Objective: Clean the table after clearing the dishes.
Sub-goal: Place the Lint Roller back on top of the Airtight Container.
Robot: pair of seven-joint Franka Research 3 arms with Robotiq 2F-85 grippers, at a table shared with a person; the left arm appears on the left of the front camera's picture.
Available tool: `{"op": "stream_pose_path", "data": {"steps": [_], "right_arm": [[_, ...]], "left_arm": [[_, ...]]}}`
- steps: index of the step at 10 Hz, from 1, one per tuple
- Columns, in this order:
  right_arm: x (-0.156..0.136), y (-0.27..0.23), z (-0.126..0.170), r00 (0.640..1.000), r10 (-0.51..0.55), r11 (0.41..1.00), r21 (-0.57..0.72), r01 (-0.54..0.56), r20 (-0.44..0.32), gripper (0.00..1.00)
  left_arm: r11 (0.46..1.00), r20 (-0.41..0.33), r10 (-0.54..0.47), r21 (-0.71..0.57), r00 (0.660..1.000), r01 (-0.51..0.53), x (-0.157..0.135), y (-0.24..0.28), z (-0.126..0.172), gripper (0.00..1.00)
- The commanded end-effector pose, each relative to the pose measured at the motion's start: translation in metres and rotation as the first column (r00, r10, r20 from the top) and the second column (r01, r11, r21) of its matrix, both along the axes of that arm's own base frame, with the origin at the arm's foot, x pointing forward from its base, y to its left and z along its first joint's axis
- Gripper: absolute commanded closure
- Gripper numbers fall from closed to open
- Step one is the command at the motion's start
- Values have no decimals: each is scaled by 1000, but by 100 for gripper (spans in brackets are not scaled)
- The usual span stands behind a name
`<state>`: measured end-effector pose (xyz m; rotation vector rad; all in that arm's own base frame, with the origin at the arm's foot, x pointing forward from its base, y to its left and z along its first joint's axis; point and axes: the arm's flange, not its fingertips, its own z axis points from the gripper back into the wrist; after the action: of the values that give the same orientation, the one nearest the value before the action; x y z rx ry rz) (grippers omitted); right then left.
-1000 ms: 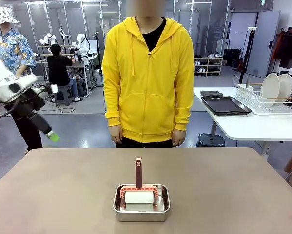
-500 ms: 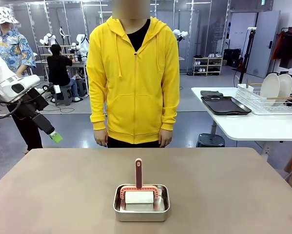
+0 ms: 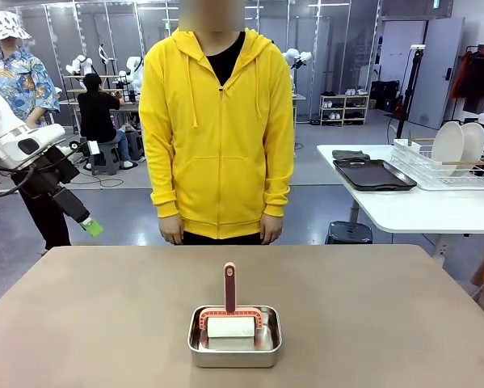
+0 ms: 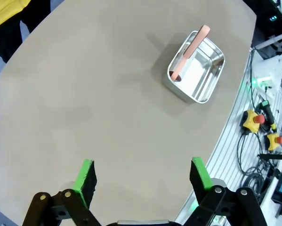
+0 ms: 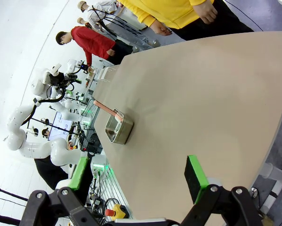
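Dishes (image 3: 460, 144) that we can make out stand upright in a wire rack (image 3: 444, 168) on the white table (image 3: 419, 212) far to the right, well apart from the brown surface (image 3: 104, 323); beside the rack lies a dark tray (image 3: 373, 175). We cannot tell forks or knives there.

Near the front middle of the brown surface sits a small steel pan (image 3: 234, 337). Inside it we see a white roller on a pink frame (image 3: 230, 326), its pink handle sticking up over the far rim and pointing toward the person in the yellow hoodie (image 3: 217, 129), who stands at the far edge with both arms hanging down.

Our left hand (image 3: 86, 225) hangs in the air off the far left corner, above the floor, angled downward. In its wrist view our left hand (image 4: 143, 173) has its 2 green pads (image 4: 86, 174) spread wide apart with nothing between them, looking down on the pan from high above the surface. Our right hand (image 5: 138, 174) likewise has its fingers fully apart and empty, over the surface edge, with the pan further off.
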<state>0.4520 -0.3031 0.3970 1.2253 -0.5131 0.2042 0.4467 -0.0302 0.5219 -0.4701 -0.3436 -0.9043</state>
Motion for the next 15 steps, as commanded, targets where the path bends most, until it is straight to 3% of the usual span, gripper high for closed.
{"op": "stream_pose_path", "data": {"steps": [1, 2, 4, 5, 8, 10, 12, 15], "right_arm": [[-4, 5, 2, 1000, -4, 1000, 6, 4, 9, 0], [-4, 5, 2, 1000, -4, 1000, 6, 4, 9, 0], [-4, 5, 2, 1000, -4, 1000, 6, 4, 9, 0], [-4, 5, 2, 1000, -4, 1000, 6, 4, 9, 0], [-4, 5, 2, 1000, -4, 1000, 6, 4, 9, 0], [-4, 5, 2, 1000, -4, 1000, 6, 4, 9, 0], [-4, 5, 2, 1000, -4, 1000, 6, 4, 9, 0], [-4, 5, 2, 1000, -4, 1000, 6, 4, 9, 0]], "left_arm": [[1000, -1, 12, 3, 1000, -12, 2, 1, 2, 0], [1000, 0, 0, 0, 1000, 0, 0, 0, 0, 0], [978, -136, 85, -178, 987, -109, 19, 67, 43, 0], [944, -230, 82, -295, 970, -149, 26, 103, 54, 0], [800, -401, 87, -518, 912, -304, 47, 220, 60, 0], [682, -459, -7, -652, 889, -331, 46, 297, 40, 0], [580, -532, -26, -697, 846, -421, 51, 353, -5, 0], [553, -632, 74, -618, 772, -559, 51, 369, -71, 0]]}}
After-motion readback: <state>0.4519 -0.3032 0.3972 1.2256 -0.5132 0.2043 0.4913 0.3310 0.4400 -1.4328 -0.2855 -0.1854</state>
